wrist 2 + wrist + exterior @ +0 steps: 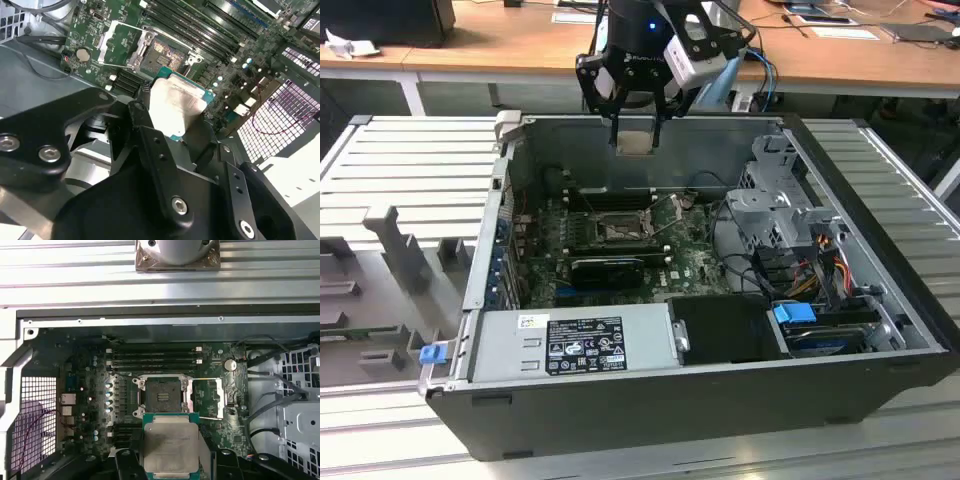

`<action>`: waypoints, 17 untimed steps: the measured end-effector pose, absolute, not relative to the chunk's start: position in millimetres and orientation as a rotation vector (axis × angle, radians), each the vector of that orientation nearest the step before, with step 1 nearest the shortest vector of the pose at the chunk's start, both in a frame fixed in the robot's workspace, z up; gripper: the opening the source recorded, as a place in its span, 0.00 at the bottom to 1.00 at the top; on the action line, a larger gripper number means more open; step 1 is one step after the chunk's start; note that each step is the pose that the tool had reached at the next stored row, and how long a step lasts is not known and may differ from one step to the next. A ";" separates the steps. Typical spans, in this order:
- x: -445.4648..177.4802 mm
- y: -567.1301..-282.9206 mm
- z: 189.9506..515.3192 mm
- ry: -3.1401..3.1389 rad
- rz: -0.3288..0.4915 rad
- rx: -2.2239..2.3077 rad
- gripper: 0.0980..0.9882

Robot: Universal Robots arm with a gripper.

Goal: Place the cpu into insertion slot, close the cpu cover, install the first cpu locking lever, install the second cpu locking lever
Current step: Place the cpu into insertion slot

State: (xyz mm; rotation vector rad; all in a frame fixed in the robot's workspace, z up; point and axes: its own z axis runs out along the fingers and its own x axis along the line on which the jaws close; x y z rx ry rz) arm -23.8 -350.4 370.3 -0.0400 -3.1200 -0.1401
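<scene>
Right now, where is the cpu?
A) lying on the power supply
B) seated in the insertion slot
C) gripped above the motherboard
C: the gripper holds the cpu by its edges, clear of the insertion slot, which lies bare with the cpu cover flipped open.

The black two-fingered gripper [636, 128] points straight down from the arm's wrist [640, 45], its fingers [614, 118] clamped on the flat square beige-silver cpu [636, 143].
</scene>
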 end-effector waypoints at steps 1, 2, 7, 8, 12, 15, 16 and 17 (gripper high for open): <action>-23.7 -350.4 370.3 -3.120 -0.140 -0.046 0.48; -23.8 -350.4 370.2 -3.120 -0.139 -0.074 0.48; -23.7 -350.4 369.1 -3.114 -0.140 -0.297 0.48; -23.8 -350.4 368.4 -3.114 -0.138 -0.298 0.48; -23.6 -350.5 366.9 -3.115 -0.119 -0.302 0.48; -23.6 -350.4 366.7 -3.111 -0.117 -0.354 0.48; -23.6 -350.4 366.7 -3.109 -0.117 -0.382 0.48; -23.6 -350.4 366.7 -3.108 -0.117 -0.393 0.48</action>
